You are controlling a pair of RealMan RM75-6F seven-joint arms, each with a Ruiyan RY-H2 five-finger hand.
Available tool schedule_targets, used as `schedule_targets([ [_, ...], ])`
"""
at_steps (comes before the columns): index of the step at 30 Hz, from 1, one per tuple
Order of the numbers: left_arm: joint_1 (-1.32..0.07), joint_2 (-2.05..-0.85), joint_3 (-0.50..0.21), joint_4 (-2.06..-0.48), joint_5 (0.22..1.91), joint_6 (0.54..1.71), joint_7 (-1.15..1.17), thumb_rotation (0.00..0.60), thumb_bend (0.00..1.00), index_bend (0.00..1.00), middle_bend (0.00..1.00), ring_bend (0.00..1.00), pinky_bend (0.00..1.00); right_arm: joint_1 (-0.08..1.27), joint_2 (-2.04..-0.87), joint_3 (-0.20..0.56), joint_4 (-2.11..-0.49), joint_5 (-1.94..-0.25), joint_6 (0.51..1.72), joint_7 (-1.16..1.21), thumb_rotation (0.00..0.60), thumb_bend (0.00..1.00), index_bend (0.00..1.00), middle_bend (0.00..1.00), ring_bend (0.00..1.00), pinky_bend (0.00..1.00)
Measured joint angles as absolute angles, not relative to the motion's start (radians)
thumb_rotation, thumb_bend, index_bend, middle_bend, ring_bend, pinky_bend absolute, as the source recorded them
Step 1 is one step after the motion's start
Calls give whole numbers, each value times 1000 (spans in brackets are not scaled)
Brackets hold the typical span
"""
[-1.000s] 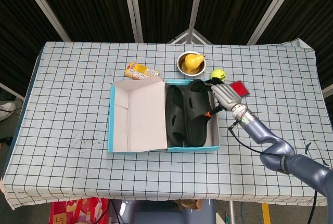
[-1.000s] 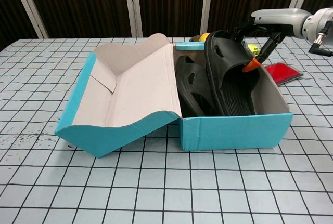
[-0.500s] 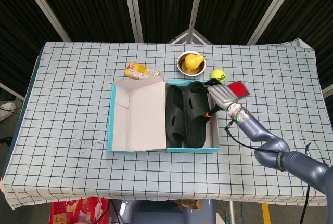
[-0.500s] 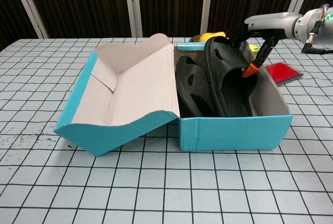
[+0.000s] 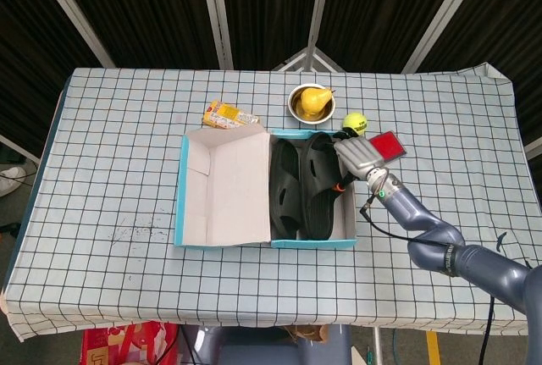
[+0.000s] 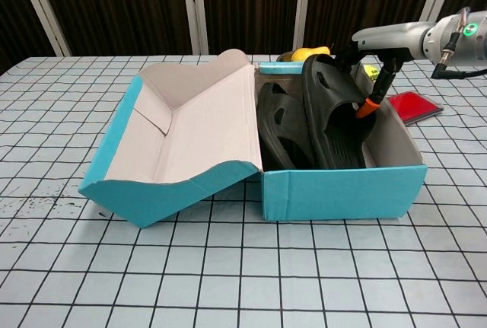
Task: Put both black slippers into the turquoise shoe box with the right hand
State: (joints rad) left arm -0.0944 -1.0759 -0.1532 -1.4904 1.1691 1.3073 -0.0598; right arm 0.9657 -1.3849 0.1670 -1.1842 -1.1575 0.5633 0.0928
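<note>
Table (image 5: 118, 179) with checked cloth
Open shoe box (image 5: 190, 204) mid-table; behind it snack packet (image 5: 229, 115), bowl (image 5: 308, 104), tennis ball (image 5: 354, 121); red card (image 5: 389, 144) right.

Open turquoise shoe box (image 5: 222, 241) at frame centre on checked counter (image 5: 110, 153), two black slippers (image 5: 302, 187) inside, right robot hand (image 5: 357, 156) over its right edge.
</note>
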Motion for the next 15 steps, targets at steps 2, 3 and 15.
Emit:
schedule_targets([
  [2, -95, -1076, -153, -1490, 1170, 1306, -61, 600, 382, 54, 0, 0, 68, 970, -1385, 163, -1185, -1134, 557, 62, 600, 170, 614, 508, 136, 0],
  [3, -95, -1076, -153, -1489, 1170, 1306, -62, 600, 382, 54, 0, 0, 68, 971, -1386, 162, -1185, -1124, 555, 50, 600, 171, 614, 508, 136, 0],
  [15, -98, -1078, -151, -1489, 1172, 1301, -60, 600, 382, 54, 0, 0, 68, 974, -1345, 155, -1239, -1025, 553, -45, 600, 170, 562, 484, 105, 0],
])
